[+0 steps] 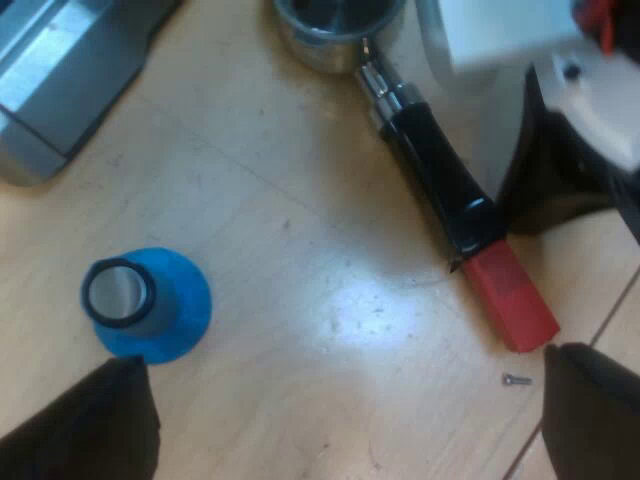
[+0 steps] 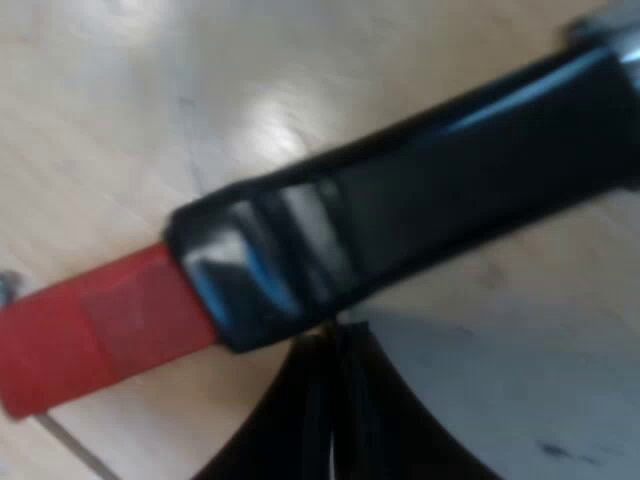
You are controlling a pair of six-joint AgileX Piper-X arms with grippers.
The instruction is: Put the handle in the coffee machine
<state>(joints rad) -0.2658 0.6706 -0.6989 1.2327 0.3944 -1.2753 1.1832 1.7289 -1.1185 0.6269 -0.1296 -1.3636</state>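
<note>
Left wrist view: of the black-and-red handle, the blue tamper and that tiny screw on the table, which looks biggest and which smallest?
1. Handle, the longest by far.
2. Blue tamper.
3. Screw, a speck near the handle's red end.

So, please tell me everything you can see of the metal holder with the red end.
The metal holder lies flat and loose on the pale wooden table. Its round metal basket joins a short chrome neck, then a glossy black handle ending in a red block. A small screw lies near the red end, apart.
</note>
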